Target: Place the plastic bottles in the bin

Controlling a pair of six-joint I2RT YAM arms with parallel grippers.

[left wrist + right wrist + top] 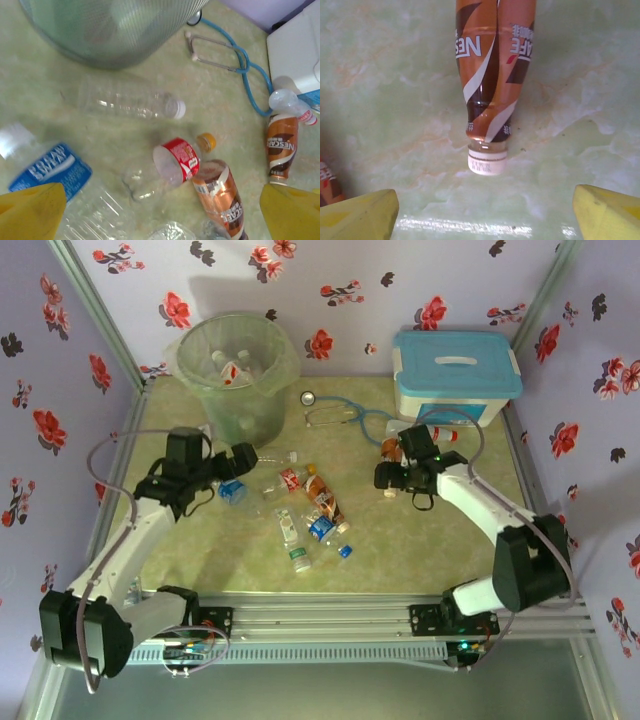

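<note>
Right wrist view: the right end effector [485, 220] stands wide open with nothing in it, its yellow fingertips [357, 215] at the two lower corners. A brown Nescafe bottle [492, 75] lies on the green marbled counter [385, 90] straight ahead of the gap. Its white cap [487, 162] points back at the end effector, short of the fingertips and touching neither. Its brown-and-white label reads upside down here: "NES" on one panel, "AFE" on the next. The print on the cap is too fine to read.

In the left wrist view the left end effector [160, 220] is spread fully and holds nothing. A blue-labelled bottle [50, 172] lies just beside its left finger, the white lettering too blurred to read. A red-labelled bottle [177, 160] with an orange cap lies near the middle. A copper Nescafe bottle [220, 197] sits just right of it, its brand name partly legible. A clear unlabelled bottle [130, 102] lies farther on, near the bin [110, 30]. A far Nescafe bottle [280, 147] by the white box [297, 50] shows "NESCAFE" plainly.

In the top external view the loose plastic bottles [315, 505] lie mid-counter between the two arms. The bin stands at the far left with a few bottles inside, and the left end effector [250, 455] is just in front of it. A stethoscope [335, 415] lies between bin and box.
</note>
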